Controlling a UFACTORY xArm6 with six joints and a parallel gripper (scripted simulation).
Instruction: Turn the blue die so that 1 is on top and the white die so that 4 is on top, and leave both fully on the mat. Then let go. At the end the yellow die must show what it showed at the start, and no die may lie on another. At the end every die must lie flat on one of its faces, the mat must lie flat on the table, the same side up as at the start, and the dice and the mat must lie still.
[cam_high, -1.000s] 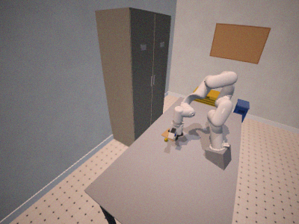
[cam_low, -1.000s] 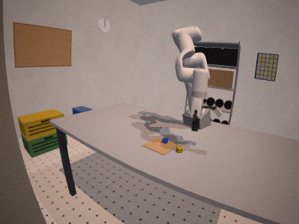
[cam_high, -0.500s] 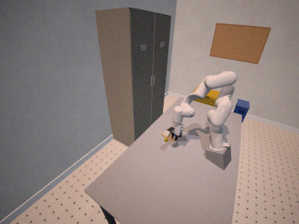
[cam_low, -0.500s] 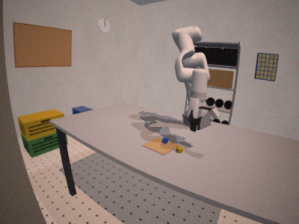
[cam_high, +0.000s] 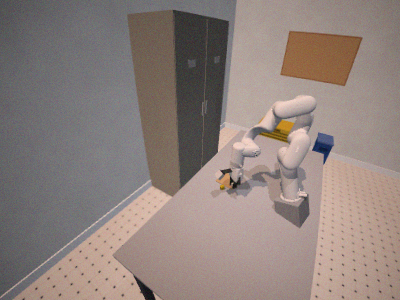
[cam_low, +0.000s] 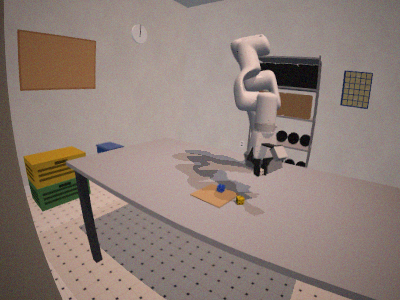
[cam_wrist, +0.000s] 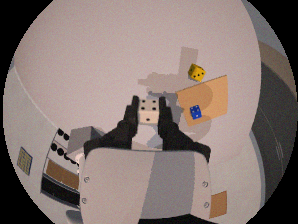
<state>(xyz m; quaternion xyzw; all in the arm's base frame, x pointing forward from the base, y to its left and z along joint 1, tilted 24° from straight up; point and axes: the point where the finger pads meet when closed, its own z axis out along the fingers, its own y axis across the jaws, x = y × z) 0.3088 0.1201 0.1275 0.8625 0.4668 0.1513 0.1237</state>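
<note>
My gripper (cam_wrist: 148, 104) is shut on the white die (cam_wrist: 148, 110) and holds it in the air above the table; several black pips show on the face toward the wrist camera. In the exterior view the gripper (cam_low: 261, 168) hangs above the table behind the mat. The blue die (cam_low: 220, 188) lies on the tan mat (cam_low: 216, 194), and shows in the wrist view too (cam_wrist: 196, 113). The yellow die (cam_low: 240, 200) lies on the table just off the mat's edge, also in the wrist view (cam_wrist: 196, 71). In the top view the gripper (cam_high: 233, 178) partly hides the mat.
The arm's base block (cam_high: 292, 210) stands on the table near its right edge. A tall cabinet (cam_high: 182, 95) stands beside the table's far left. A shelf unit (cam_low: 292, 117) stands behind the arm.
</note>
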